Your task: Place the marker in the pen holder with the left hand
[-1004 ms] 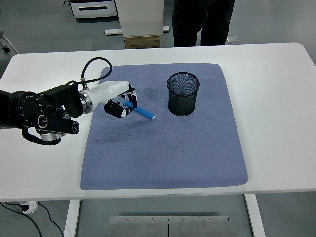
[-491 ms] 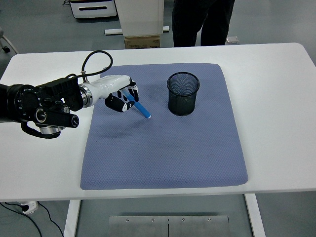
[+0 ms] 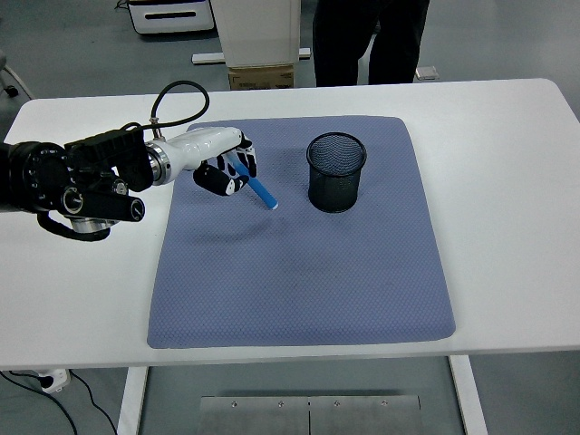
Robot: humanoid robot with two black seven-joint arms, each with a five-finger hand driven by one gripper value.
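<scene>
The blue marker [image 3: 258, 188] is pinched in the curled fingers of the left hand [image 3: 225, 167], tip slanting down and right, above the far-left part of the blue mat [image 3: 299, 272]. The black mesh pen holder [image 3: 336, 171] stands upright to the right, apart from the marker tip, with bare mat between them. The mat's near half is open. White surface [image 3: 507, 199] borders the mat on all sides. A person [image 3: 372, 41] stands beyond the far edge.

The left robot hand [image 3: 224, 166] grips a blue marker [image 3: 257, 188] above the mat [image 3: 299, 263], left of the mesh pen holder [image 3: 336, 171].
</scene>
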